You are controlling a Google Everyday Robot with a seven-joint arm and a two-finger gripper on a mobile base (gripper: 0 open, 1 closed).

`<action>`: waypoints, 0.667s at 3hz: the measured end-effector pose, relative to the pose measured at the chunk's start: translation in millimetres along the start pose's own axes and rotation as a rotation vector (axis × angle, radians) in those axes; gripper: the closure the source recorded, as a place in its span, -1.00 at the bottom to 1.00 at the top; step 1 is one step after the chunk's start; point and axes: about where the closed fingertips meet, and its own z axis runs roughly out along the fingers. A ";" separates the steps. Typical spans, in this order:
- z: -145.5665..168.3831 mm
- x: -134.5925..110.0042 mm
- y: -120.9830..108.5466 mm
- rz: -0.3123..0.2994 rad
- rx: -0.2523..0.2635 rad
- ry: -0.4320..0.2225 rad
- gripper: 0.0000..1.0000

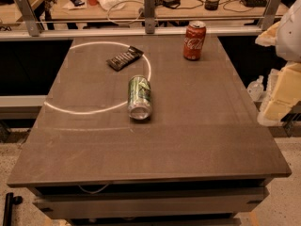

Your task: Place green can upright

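Note:
The green can (139,97) lies on its side near the middle of the dark table (197,140). Its silver end faces the front edge and its green and white label faces up. My gripper (277,102) is at the right edge of the view, beyond the table's right side. It is well apart from the can and holds nothing that I can see.
A red cola can (194,40) stands upright at the back right of the table. A dark snack bar wrapper (124,58) lies at the back left, inside a ring of light. A metal rail (149,20) and a cluttered desk stand behind the table.

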 end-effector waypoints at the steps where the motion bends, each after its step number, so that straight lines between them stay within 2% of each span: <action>1: 0.0 0.0 0.0 0.000 0.000 0.000 -1.00; 2: -4.5 -10.1 6.6 -0.082 0.015 -0.028 -1.00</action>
